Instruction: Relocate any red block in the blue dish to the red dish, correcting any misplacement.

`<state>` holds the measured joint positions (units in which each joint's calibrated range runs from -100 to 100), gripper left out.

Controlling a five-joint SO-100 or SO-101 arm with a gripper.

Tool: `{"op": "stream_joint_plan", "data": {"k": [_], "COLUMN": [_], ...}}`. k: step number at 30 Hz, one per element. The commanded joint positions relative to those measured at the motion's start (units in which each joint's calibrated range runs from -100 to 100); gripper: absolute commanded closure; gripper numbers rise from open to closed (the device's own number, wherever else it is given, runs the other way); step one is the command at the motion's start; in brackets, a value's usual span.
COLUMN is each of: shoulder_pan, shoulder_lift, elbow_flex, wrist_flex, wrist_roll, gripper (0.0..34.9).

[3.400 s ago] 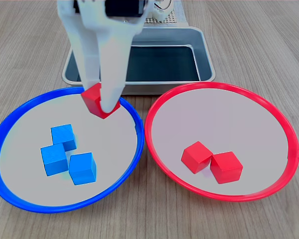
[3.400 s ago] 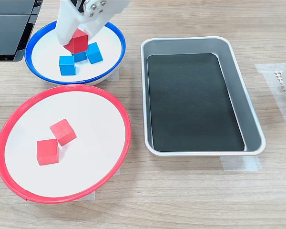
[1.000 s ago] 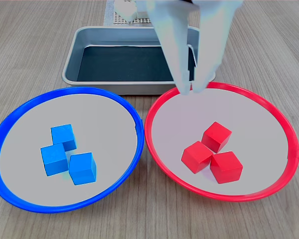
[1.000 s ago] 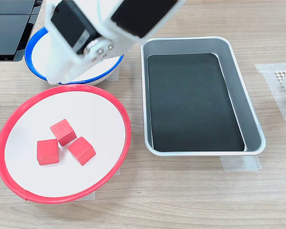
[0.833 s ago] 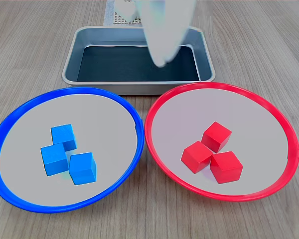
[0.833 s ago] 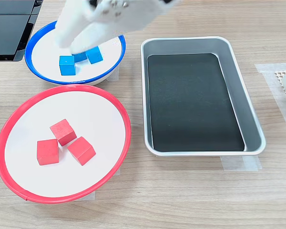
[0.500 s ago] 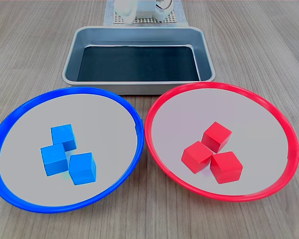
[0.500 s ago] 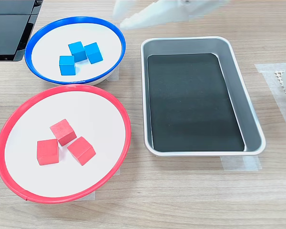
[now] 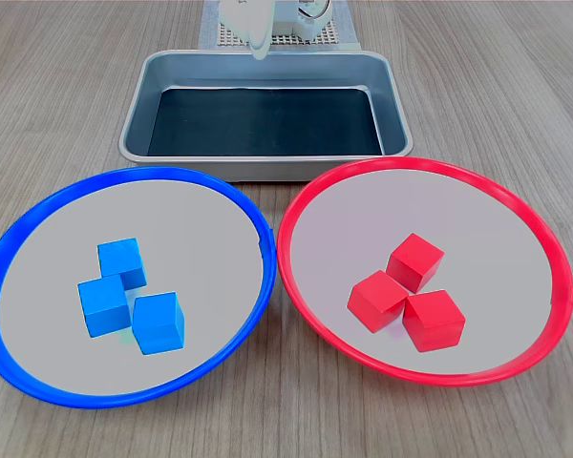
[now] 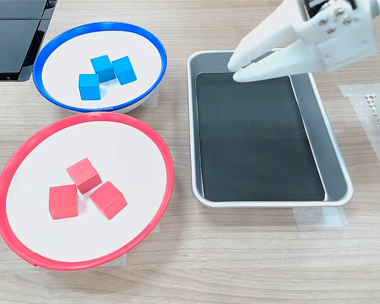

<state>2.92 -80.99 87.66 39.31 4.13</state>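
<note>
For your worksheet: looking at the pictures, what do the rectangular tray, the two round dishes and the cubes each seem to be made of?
Tray: probably brushed steel, grey with a soft sheen, and a matte black liner.
Blue dish and red dish: likely plastic, with glossy coloured rims and flat pale grey insides.
Red cubes and blue cubes: matte, evenly coloured, sharp-edged; painted wood or foam, cannot tell which.
</note>
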Motion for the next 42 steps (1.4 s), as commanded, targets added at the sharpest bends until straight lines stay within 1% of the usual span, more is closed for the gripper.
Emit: {"op": "stream_joint_plan", "data": {"k": [1, 8, 21, 29, 42], "shoulder_pan": [0.80, -0.33, -1.46, -2.12, -2.03], "shoulder_lift": [-4.68, -11.08, -16.37, -17.99, -17.99], "elbow_flex": [2.05, 8.24, 12.34, 12.34, 12.34], "wrist_flex": [1.67, 2.91, 6.45, 8.44, 8.44], "wrist_roll": [-0.29, -1.86, -3.08, -3.66, -3.96], "gripper": [34.6, 34.6, 34.6, 34.6, 34.6]}}
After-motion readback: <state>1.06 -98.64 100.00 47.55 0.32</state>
